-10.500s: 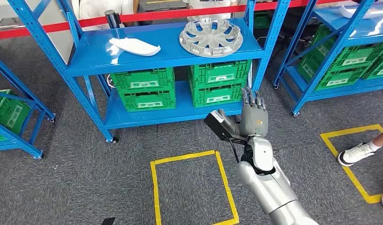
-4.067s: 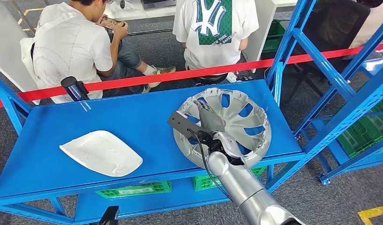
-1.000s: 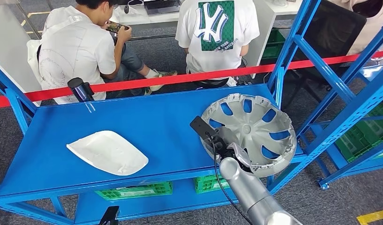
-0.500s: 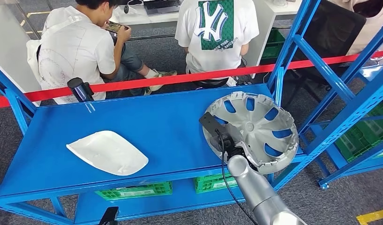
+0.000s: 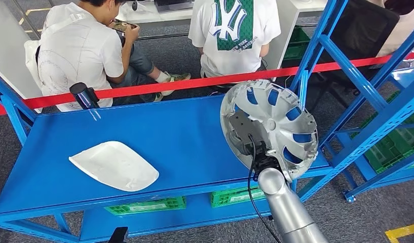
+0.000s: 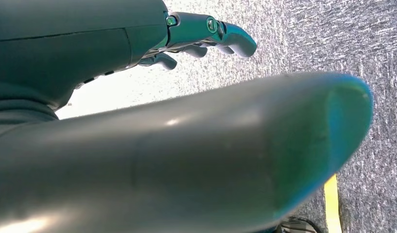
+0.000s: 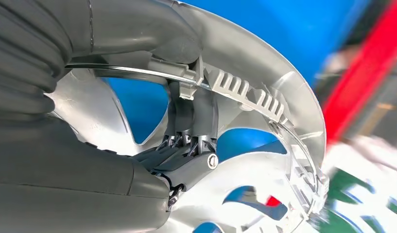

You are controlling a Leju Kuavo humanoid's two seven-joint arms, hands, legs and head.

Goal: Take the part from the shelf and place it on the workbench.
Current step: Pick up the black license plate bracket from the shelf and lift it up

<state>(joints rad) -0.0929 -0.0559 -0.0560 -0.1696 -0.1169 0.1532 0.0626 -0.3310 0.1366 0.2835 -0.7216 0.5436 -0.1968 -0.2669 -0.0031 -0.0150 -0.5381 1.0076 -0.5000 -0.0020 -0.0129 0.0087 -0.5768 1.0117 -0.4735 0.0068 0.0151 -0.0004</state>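
The silver wheel cover (image 5: 278, 119) is off the blue shelf top (image 5: 179, 136) and tilted partway at the shelf's right end. My right hand (image 5: 259, 154) grips its lower rim from behind, fingers (image 7: 191, 121) hooked through a spoke opening and over the rim of the wheel cover (image 7: 264, 102). A white curved panel (image 5: 113, 165) lies flat on the shelf's left part. My left hand (image 6: 113, 63) hangs over grey carpet with its fingers apart and nothing in it.
Blue uprights (image 5: 316, 50) stand just right of the wheel cover. A red barrier tape (image 5: 194, 83) runs behind the shelf, with two seated people beyond. A black cylinder (image 5: 83, 96) stands at the back left. Green crates (image 5: 144, 205) sit below. Yellow floor tape (image 6: 332, 204) lies near my left hand.
The wheel cover has risen from the shelf top and tipped from nearly flat to partly tilted in my right hand. Well before that I stood farther from the shelf.
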